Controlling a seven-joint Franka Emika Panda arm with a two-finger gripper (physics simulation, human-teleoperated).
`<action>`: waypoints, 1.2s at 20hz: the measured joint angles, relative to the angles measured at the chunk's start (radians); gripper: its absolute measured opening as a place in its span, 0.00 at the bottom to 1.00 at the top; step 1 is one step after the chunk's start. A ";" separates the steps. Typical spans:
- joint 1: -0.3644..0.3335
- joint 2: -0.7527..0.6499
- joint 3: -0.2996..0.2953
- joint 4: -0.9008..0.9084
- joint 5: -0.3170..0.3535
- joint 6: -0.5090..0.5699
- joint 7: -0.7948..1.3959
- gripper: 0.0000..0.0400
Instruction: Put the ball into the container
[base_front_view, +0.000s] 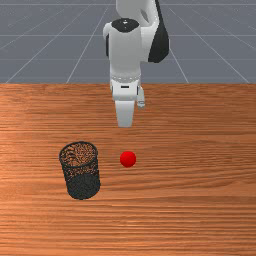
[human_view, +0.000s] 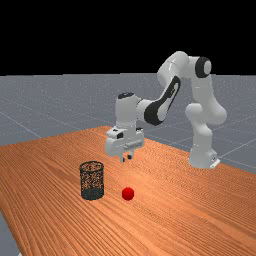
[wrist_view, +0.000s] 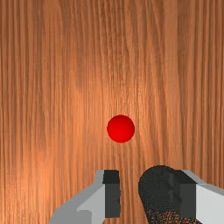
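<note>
Above the tabletop, the claw hangs spread and empty. Lower down, the red ball rests near the black mesh bin. Grasping seems the current step: centre over the ball, descend, close.

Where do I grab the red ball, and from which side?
Come straight down with the open gripper and close on opposite sides of the ball at its widest level, which should hold best since it is round. The mesh container stands beside it, toward the front view's left.
</note>
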 joint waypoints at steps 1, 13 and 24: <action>0.000 0.008 0.000 -0.003 0.000 0.010 0.000 0.63; 0.014 0.133 0.006 -0.026 -0.006 0.168 0.018 1.00; -0.022 0.205 -0.002 -0.012 0.000 0.202 -0.023 1.00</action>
